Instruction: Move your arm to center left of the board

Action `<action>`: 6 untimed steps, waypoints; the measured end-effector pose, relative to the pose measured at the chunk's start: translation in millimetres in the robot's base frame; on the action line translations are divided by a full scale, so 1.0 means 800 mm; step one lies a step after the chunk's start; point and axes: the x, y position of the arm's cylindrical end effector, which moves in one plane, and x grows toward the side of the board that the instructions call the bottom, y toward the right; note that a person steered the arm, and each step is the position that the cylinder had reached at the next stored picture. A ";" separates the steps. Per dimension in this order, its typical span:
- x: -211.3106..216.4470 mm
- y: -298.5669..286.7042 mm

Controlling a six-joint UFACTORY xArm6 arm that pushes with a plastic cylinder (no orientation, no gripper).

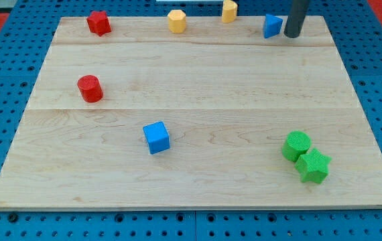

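Observation:
My tip (291, 35) is the lower end of a dark rod at the view's top right, resting on the wooden board (198, 80) just to the right of a blue triangular block (272, 26), close to it. A red cylinder (90, 88) stands at the view's centre left of the board, far from the tip. A red star block (98, 23) sits at the top left.
A yellow hexagon block (176, 21) and a yellow heart block sit along the top edge. A blue cube (156, 137) lies below the centre. A green cylinder (296, 145) and a green star (312, 166) touch at the bottom right. Blue pegboard surrounds the board.

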 end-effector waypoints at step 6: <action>0.142 -0.052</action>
